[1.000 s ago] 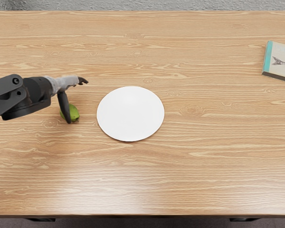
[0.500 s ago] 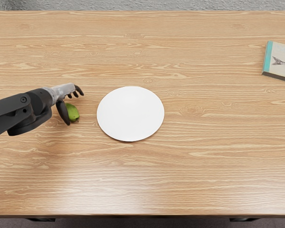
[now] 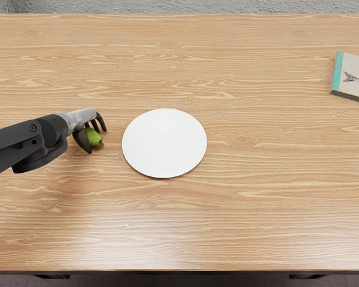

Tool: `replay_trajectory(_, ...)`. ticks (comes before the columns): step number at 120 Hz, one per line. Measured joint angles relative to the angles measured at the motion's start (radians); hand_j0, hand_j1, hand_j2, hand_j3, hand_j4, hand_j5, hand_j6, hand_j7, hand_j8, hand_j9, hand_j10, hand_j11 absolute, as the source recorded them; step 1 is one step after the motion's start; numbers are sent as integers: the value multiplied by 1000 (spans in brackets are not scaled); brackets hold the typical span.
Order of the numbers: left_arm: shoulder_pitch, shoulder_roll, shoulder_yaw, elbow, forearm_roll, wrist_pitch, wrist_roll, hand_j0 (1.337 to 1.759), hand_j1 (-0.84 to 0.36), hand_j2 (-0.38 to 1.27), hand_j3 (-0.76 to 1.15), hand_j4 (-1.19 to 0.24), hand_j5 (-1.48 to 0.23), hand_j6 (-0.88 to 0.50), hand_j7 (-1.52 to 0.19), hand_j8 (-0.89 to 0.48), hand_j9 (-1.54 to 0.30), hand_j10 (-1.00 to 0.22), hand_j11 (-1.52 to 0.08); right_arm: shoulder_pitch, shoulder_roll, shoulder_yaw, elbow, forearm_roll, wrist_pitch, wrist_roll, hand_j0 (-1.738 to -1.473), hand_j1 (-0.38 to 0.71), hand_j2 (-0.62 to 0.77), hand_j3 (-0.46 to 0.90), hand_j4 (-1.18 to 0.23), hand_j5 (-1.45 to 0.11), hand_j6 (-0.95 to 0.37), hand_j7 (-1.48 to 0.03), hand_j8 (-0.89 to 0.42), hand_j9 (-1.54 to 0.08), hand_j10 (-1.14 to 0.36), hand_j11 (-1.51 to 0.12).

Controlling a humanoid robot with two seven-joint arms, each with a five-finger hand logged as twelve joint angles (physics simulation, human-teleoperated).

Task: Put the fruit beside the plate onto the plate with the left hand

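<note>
The left hand (image 3: pixel 87 127) grips the green fruit (image 3: pixel 94 138), fingers curled around it. The fruit sits on the wooden table (image 3: pixel 179 227), just left of the white plate (image 3: pixel 164 143).

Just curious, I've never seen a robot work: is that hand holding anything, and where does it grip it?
The left hand grips the green fruit, fingers curled over its top.
</note>
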Motion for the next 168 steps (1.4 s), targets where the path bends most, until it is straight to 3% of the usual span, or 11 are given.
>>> replay_trajectory(26,0,0,0,-1,-2,-1,9,1658,-283,203,0,-563,-728,-563,-728,-477,-731,-560,-732,0,0,0,0,0,0,0,-1658,-349,0,0,0,0,0,0,0,0,0,0)
replay_trajectory(53,-4,1,-6,-1,-15,-2,10,1655,-302,247,0,-624,-816,-521,-821,-433,-821,-542,-823,0,0,0,0,0,0,0,-1658,-349,0,0,0,0,0,0,0,0,0,0)
replay_trajectory(85,-39,8,-105,9,-192,-2,14,1654,-303,237,0,-651,-856,-496,-869,-407,-872,-521,-866,0,0,0,0,0,0,0,-1658,-349,0,0,0,0,0,0,0,0,0,0)
replay_trajectory(105,-105,-2,-152,12,-281,-3,17,1654,-309,253,0,-654,-869,-488,-879,-400,-881,-515,-873,0,0,0,0,0,0,0,-1658,-349,0,0,0,0,0,0,0,0,0,0)
replay_trajectory(136,-150,-133,-162,13,-328,-3,20,1653,-241,125,0,-654,-881,-515,-886,-428,-886,-535,-877,0,0,0,0,0,0,0,-1658,-349,0,0,0,0,0,0,0,0,0,0)
replay_trajectory(168,-89,-212,-140,14,-332,-4,25,1651,-176,22,0,-661,-919,-536,-921,-445,-925,-555,-906,0,0,0,0,0,0,0,-1658,-349,0,0,0,0,0,0,0,0,0,0)
